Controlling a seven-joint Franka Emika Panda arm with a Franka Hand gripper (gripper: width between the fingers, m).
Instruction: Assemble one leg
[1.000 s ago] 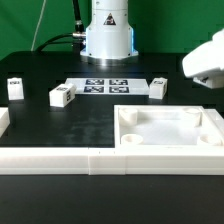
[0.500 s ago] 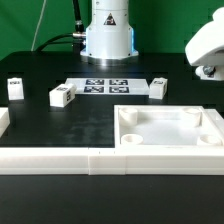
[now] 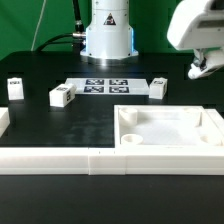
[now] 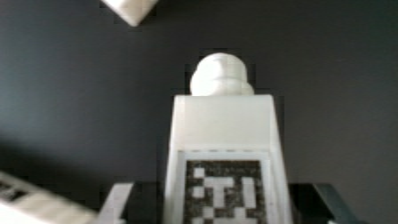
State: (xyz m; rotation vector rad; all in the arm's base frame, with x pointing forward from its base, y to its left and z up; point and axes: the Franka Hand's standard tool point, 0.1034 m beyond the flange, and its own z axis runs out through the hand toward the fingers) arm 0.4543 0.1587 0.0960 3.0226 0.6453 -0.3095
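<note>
— So, what is lying nearest?
— A white tray (image 3: pixel 165 108) is resting on the table (image 3: pixel 90 125); beyond it, a spare leg (image 3: pixel 159 88) is standing near the marker board (image 3: pixel 105 86).
— And the leg (image 4: pixel 222 130)?
— The jaws are gripping it above the table, at the exterior view's right.

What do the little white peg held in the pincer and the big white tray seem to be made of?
The leg in the pincer: probably hard white plastic, matte; even colour, rounded tip, no shine. The tray: seemingly the same matte white plastic; thick walls, dull surface.
</note>
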